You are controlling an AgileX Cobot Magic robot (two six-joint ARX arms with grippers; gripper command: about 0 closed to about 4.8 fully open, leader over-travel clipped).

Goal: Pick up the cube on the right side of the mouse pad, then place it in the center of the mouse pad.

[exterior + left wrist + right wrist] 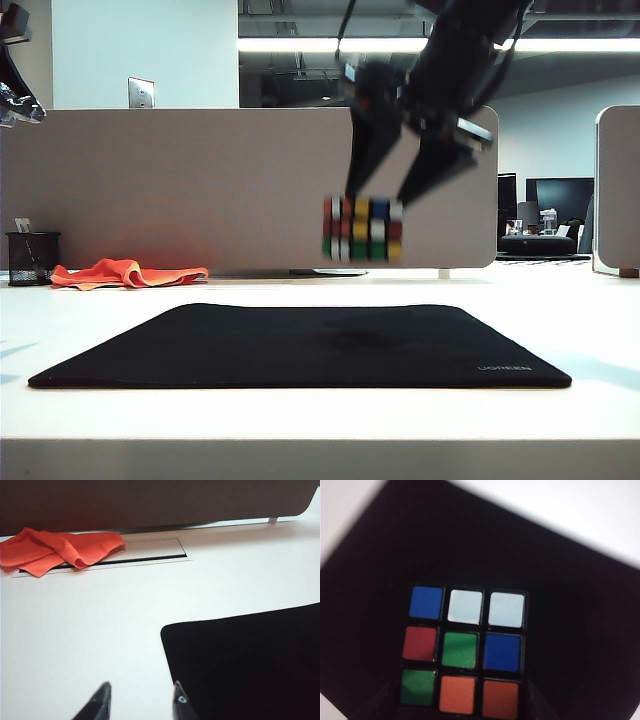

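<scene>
White desk (320, 415), grey partition (180, 180) behind; black mouse pad (300, 345) at lower centre, orange cloth (125, 272) at far left. Right gripper (372, 200) hangs upper centre-right, its 2 fingers (365, 160) clamped on the cube (362, 230), which is in the air above the pad. Left gripper (140, 700) hangs high to the left of the pad, fingers spread and holding nothing.

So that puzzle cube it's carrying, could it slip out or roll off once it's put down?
Probably not. The puzzle cube hangs level in the air above the mouse pad, pinched on two sides by the right gripper, so it seems rigid and light. Its flat faces should sit without rolling. The glossy stickers may be slightly slippery. The left gripper waits open, off the pad.
</scene>
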